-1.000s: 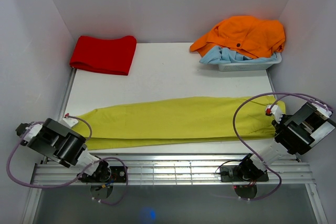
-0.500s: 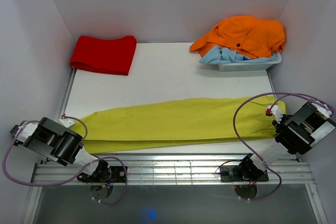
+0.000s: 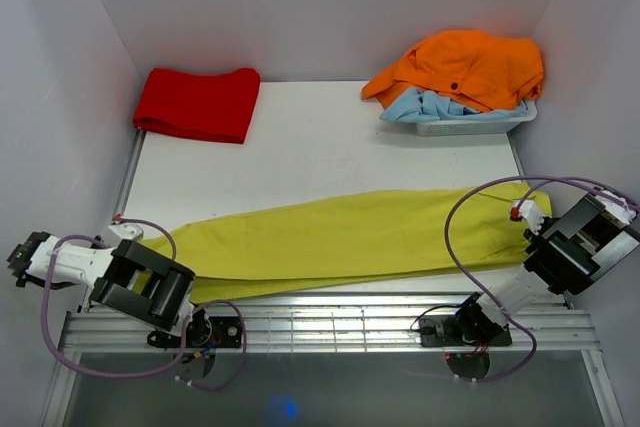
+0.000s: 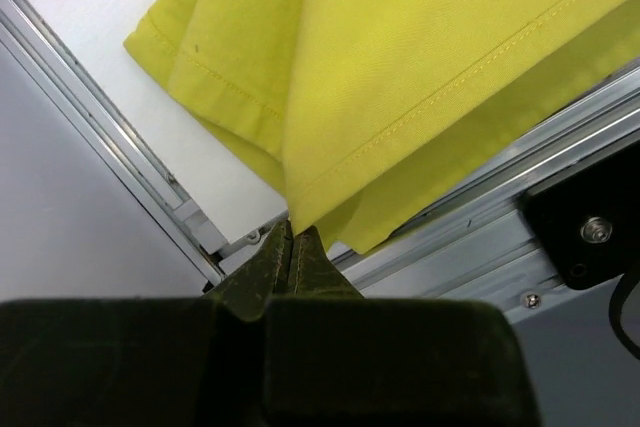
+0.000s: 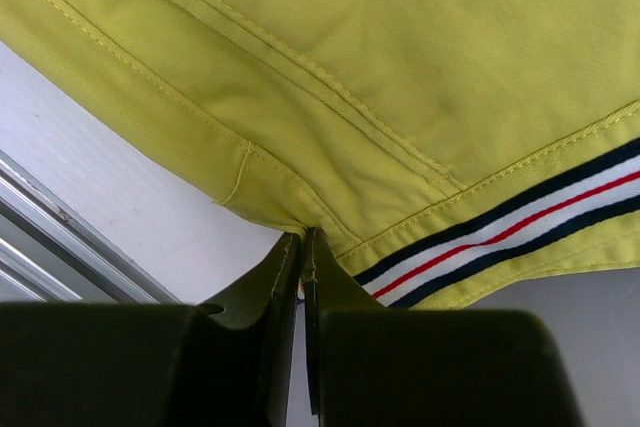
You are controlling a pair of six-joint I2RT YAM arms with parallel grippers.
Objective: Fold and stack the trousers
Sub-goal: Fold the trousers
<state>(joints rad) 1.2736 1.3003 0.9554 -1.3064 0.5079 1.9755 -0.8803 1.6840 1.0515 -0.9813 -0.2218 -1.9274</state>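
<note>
Top view: trousers lie stretched lengthwise along the near edge of the tabletop, waist end toward the right arm, leg end toward the left, the whole strip slightly slanted. Behind the trousers, well apart: red cloth at far left, and at far right an orange garment piled over a light-blue one in a white tray. From up there you can't see the actual grips.

Wrist views fill that in. L wrist: left gripper is clenched on a fold at the leg end, fingers pressed together w/ fabric between. The stitched hem hangs just beyond, over the tabletop edge and the metal rail. R wrist: right gripper is pinched onto the waistband edge. The striped lining (white, dark, one red line) shows just beside the tips, only in this view.
</note>
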